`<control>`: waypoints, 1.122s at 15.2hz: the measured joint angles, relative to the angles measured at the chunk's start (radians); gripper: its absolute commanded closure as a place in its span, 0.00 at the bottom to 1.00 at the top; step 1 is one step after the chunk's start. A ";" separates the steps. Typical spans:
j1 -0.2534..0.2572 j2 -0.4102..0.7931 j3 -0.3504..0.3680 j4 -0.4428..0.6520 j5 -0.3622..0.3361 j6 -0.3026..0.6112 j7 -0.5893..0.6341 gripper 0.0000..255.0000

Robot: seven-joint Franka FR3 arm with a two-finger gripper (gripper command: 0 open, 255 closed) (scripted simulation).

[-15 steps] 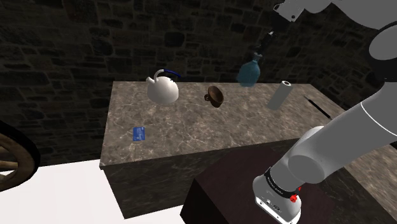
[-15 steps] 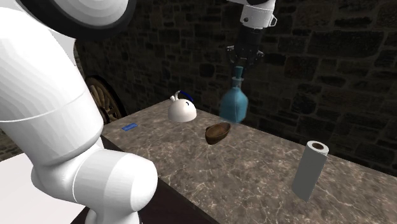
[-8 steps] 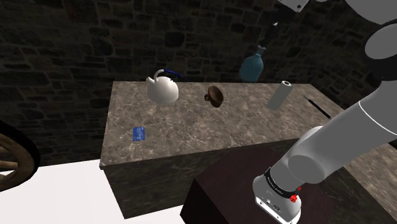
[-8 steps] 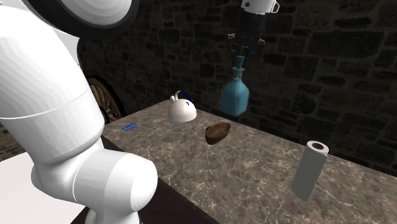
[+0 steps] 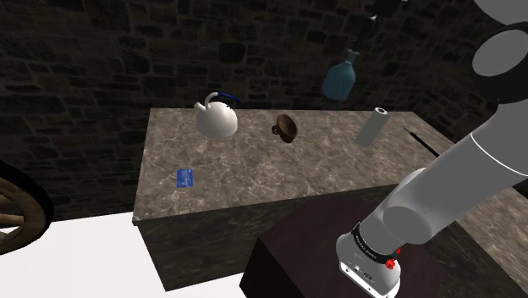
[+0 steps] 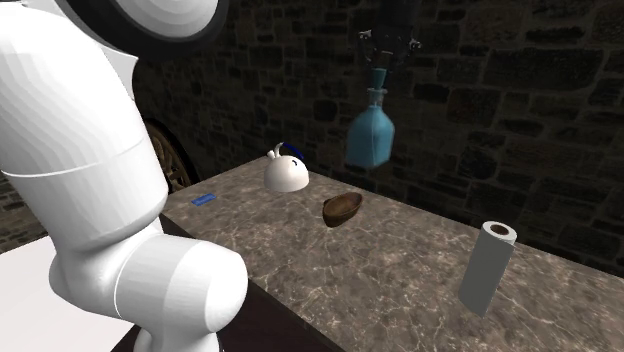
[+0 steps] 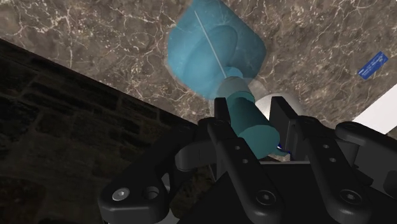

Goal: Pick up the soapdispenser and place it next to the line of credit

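The soap dispenser is a blue bottle with a narrow neck, hanging high above the marble table's far side. My gripper is shut on its neck from above, and in the wrist view the two black fingers clasp the neck with the bottle's body beyond them, gripper. The credit card is a small blue card lying flat near the table's edge at the shoulder view's left, also seen as the card and the card.
On the marble table stand a white kettle with a blue handle, a brown bowl and an upright grey paper-towel roll. A dark stone wall rises behind. A wooden wheel leans at the left.
The gripper has risen with the soap dispenser, lifting it further above the table and slightly toward the shoulder view's right. Nothing on the table has moved.
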 measured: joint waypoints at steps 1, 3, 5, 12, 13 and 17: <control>-0.001 0.012 -0.004 0.028 0.007 -0.018 0.000 1.00; -0.003 0.032 -0.010 0.075 0.020 -0.050 -0.001 1.00; -0.001 0.036 -0.008 0.090 0.023 -0.060 0.005 1.00; 0.073 -0.047 0.109 -0.084 -0.023 0.078 0.169 1.00; 0.084 -0.053 0.127 -0.099 -0.026 0.093 0.195 1.00; 0.118 -0.067 0.185 -0.171 -0.032 0.169 0.276 1.00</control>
